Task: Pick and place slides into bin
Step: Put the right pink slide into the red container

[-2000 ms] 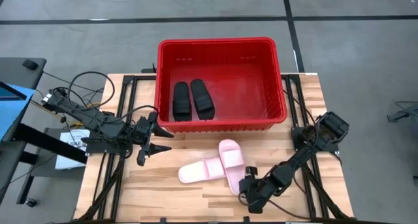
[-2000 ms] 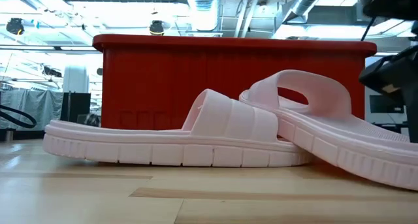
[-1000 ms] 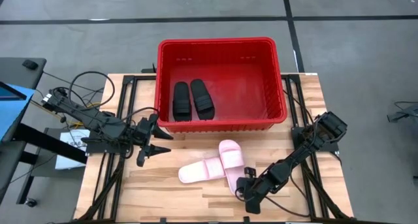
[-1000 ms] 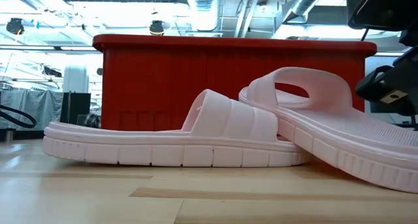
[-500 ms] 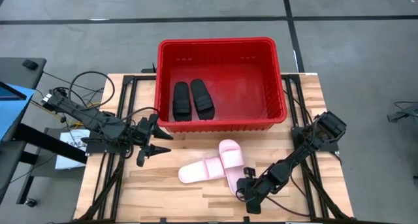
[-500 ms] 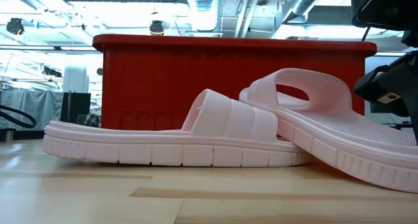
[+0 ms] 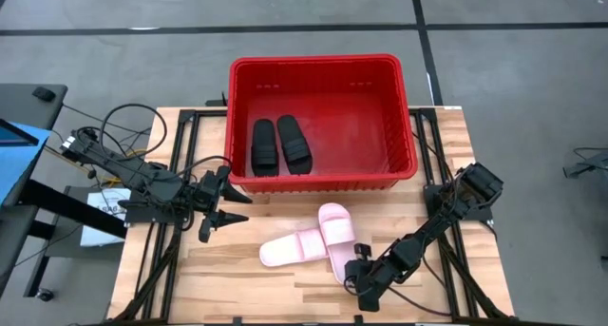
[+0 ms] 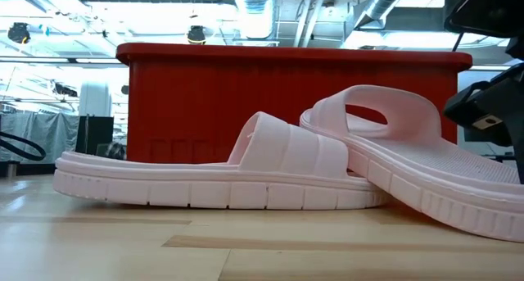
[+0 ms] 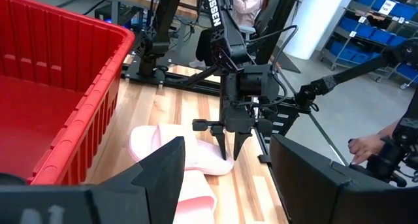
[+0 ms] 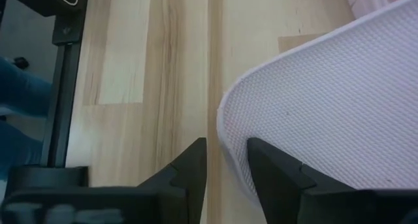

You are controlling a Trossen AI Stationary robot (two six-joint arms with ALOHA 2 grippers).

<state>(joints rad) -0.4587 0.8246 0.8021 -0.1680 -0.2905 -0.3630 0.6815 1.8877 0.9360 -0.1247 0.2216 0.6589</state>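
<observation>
Two black slides [image 7: 264, 145] [image 7: 294, 143] lie side by side on the floor of the red bin [image 7: 323, 60] at the table's far side. Two pale pink slides lie on the table in front of it. One [image 7: 288, 251] lies flat on its sole. The other [image 7: 334, 229] rests its toe end on the first, with its heel on the table. My right gripper [image 7: 359, 275] points down at this slide's heel, fingers a narrow gap apart, with the heel rim [image 10: 225, 119] in line with the gap. My left gripper [image 7: 217, 215] is open and empty near the bin's near left corner. My right gripper comes at the heel end of the tilted pink slide from above, one finger [image 10: 191, 164] outside the heel rim and the other [image 10: 274, 168] over the footbed. I cannot tell whether either finger touches the slide. The slide's heel is on the table.
The bin's near wall [image 8: 286, 101] stands just behind the pink slides. Bare wood lies along the table's near edge [image 7: 285, 297] and at its near left. In the left wrist view a person's hand [image 9: 366, 145] shows beyond the table's right side.
My right gripper has edged a little toward the table's left, up to the tilted pink slide's heel, and then kept nearly still. Both pink slides lie about where they were.
</observation>
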